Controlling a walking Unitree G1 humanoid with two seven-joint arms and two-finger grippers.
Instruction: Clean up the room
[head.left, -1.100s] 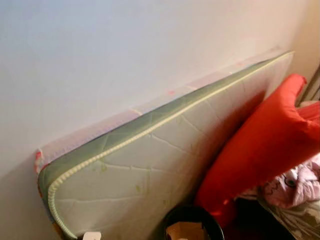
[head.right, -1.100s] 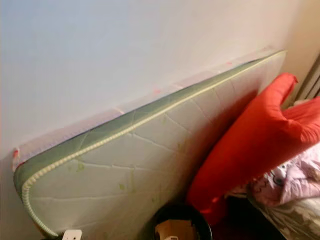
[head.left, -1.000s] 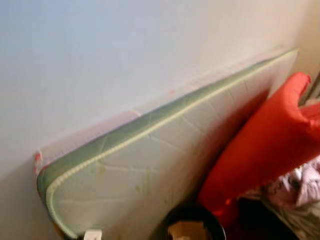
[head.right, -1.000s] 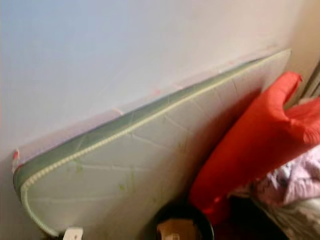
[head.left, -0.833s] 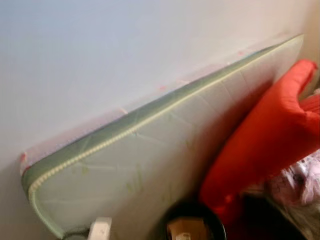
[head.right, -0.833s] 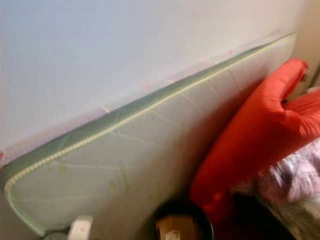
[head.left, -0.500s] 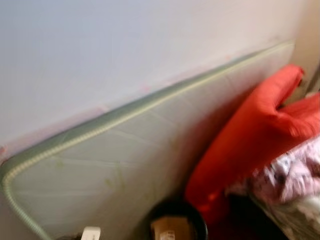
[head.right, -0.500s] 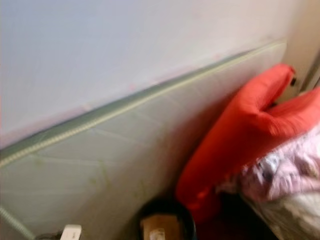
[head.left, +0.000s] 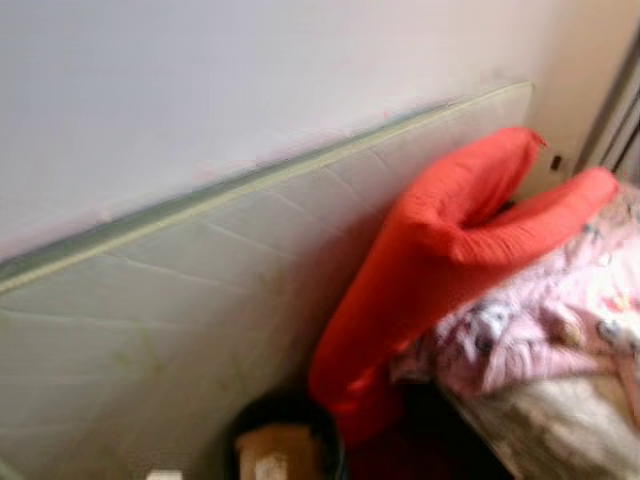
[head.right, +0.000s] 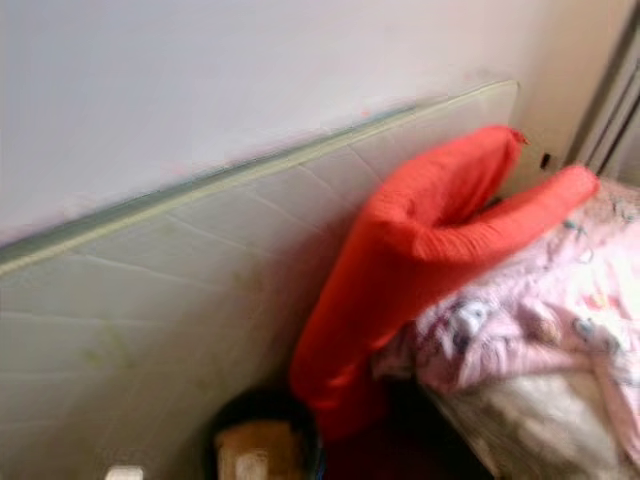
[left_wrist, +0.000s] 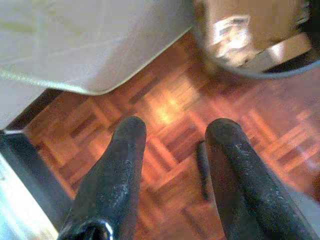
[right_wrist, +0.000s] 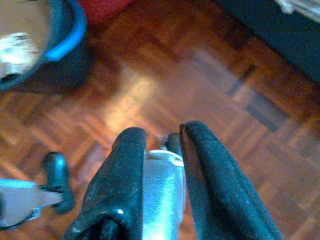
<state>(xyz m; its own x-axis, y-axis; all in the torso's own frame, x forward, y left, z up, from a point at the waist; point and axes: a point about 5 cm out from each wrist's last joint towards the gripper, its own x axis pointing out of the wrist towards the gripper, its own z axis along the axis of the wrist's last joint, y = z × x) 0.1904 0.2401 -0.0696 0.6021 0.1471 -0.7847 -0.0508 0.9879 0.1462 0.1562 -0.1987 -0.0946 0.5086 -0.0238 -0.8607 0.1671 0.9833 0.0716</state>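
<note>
**Mattress, cushion and bin along the wall; right gripper empty**

Quilted fabric covers the pale green mattress (head.left: 200, 300), a flat slab standing on its long edge against the plain white wall (head.left: 250, 70), with corded piping along its upper rim. Leaning on it is a long red cushion (head.left: 420, 260), soft and bent over at the top so that one end droops toward the bed. Rumpled pink printed bedding (head.left: 540, 330) lies heaped on the bed just beside the cushion. At the foot of the mattress and cushion stands a round dark bin (head.left: 285, 445) with a cardboard piece (head.left: 265, 455) inside; the head views are blurred.

The floor (left_wrist: 165, 125) is reddish wooden parquet, glossy, laid in small square blocks. In the left wrist view the left gripper (left_wrist: 172, 135) hangs above it with its two rough black fingers spread apart and nothing between them; the mattress's rounded corner and the bin's rim lie beyond the fingertips, and a short dark stick-like item (left_wrist: 202, 167) lies on the floor between the fingers.

In the right wrist view the right gripper (right_wrist: 157, 137) is partly open and empty above a smooth silvery object (right_wrist: 162, 185), which shows between the two fingers; what it is cannot be told. The blue-rimmed bin (right_wrist: 45, 40) stands on the parquet well beyond that gripper.
</note>
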